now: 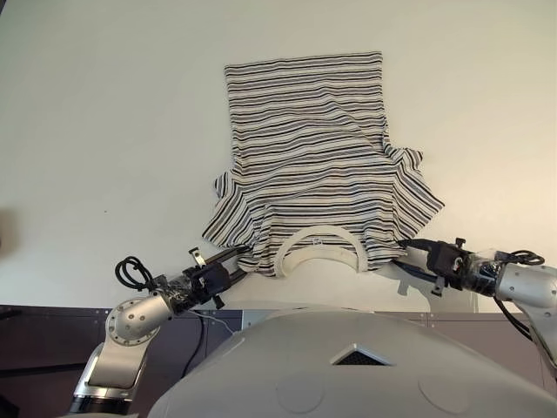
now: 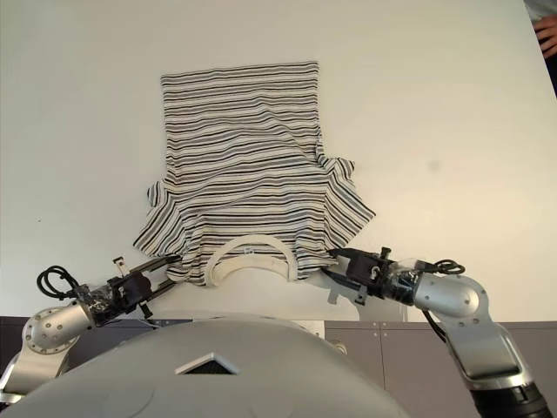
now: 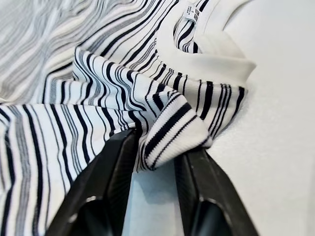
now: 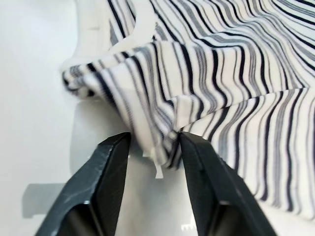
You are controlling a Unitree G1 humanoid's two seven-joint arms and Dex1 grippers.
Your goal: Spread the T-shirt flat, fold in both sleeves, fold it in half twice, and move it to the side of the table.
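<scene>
A black-and-white striped T-shirt (image 1: 309,157) lies on the white table (image 1: 104,131), hem at the far side and white collar (image 1: 320,248) toward me at the near edge. Both short sleeves are bunched inward beside the body. At the shoulder left of the collar, my left gripper (image 1: 244,252) is shut on a fold of striped fabric (image 3: 167,130). My right gripper (image 1: 402,246) pinches the shoulder fabric (image 4: 157,123) right of the collar in the same way. The shirt's lower half lies smooth; the shoulder area is wrinkled.
The table's front edge (image 1: 52,306) runs just below both grippers. Bare white tabletop extends widely to the left, right and far side of the shirt.
</scene>
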